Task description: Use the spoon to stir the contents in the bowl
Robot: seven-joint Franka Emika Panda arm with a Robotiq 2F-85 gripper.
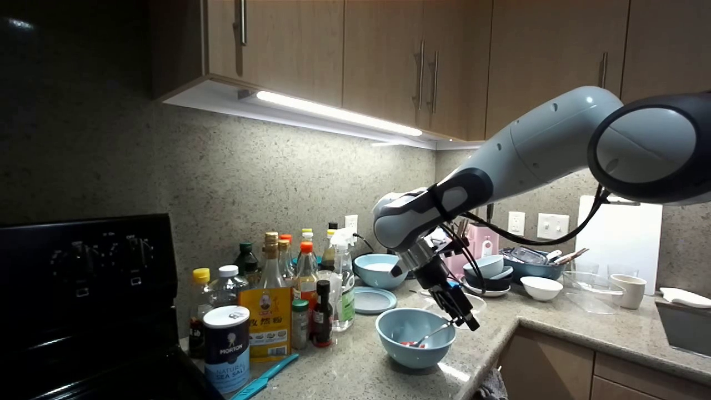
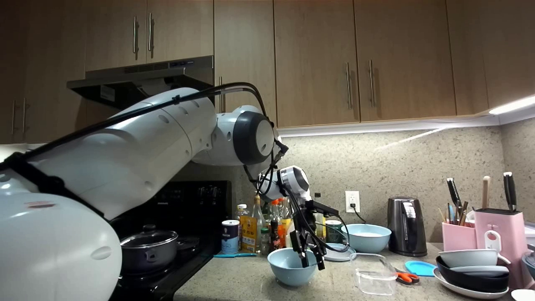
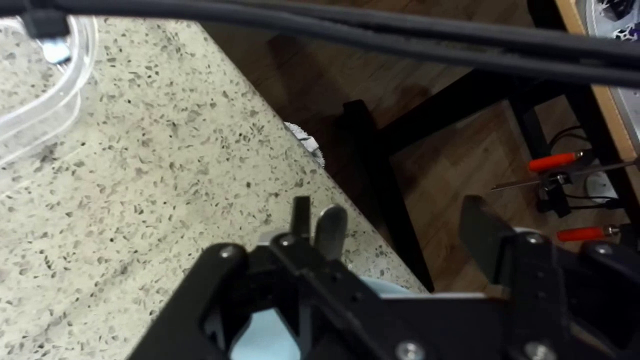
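Note:
The light-blue bowl stands upright on the counter in both exterior views point(image 1: 415, 356) point(image 2: 292, 276); part of it shows low in the wrist view point(image 3: 265, 336). Small red contents point(image 1: 412, 344) lie at its bottom. The metal spoon point(image 1: 436, 334) leans in the bowl, its handle over the rim toward my gripper; the handle's end shows in the wrist view point(image 3: 331, 232). My gripper point(image 1: 465, 322) is over the bowl's rim in both exterior views point(image 2: 313, 264). In the wrist view point(image 3: 390, 220) its fingers are wide apart, with the handle beside the left finger, not clamped.
A clear plastic container point(image 2: 374, 274) and orange-handled scissors point(image 2: 406, 276) lie beside the bowl. Several bottles, a salt canister point(image 1: 226, 349) and a turquoise knife point(image 1: 265, 378) stand or lie toward the stove. A grey-blue plate point(image 1: 373, 300) is behind. The counter edge point(image 3: 260, 102) is close.

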